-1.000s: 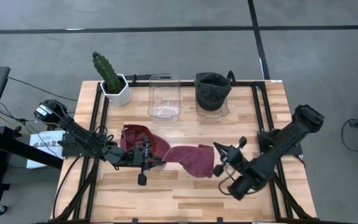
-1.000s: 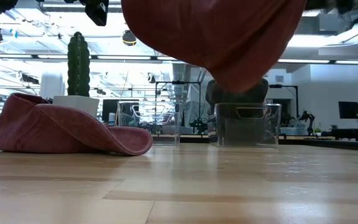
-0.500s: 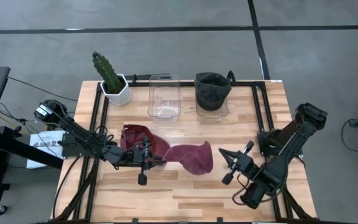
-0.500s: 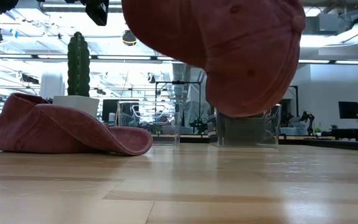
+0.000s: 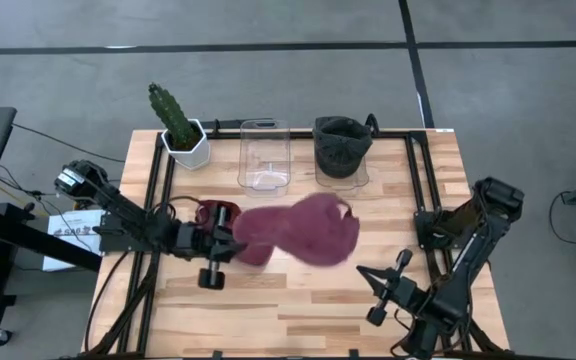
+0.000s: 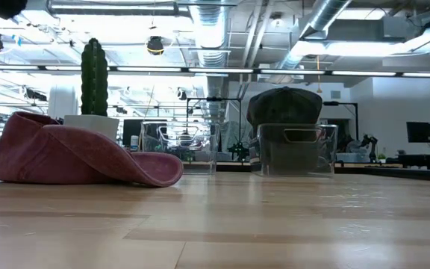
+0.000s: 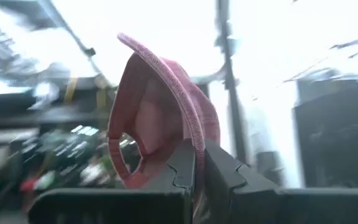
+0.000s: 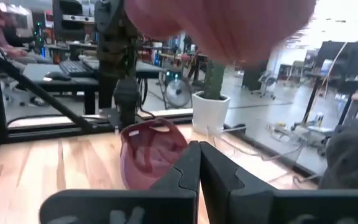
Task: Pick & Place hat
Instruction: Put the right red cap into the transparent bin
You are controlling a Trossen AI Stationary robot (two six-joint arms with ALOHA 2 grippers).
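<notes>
Maroon cloth hat (image 5: 303, 231) (seemingly floppy) hangs from left end effector (image 5: 216, 243).

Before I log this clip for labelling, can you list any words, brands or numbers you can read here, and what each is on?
None can be read.
White sheet beside the table's left edge: dark print, too small to read.
Held red hat, red hat on the table, dark hat, cactus pot: no text visible.

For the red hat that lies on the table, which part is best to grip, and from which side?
Probably the brim of the red hat on the table. In the low view it tapers to a thin curved edge low over the wood, pointing toward the clear bins, so fingers could close over it from above. The domed crown looks too wide.
</notes>
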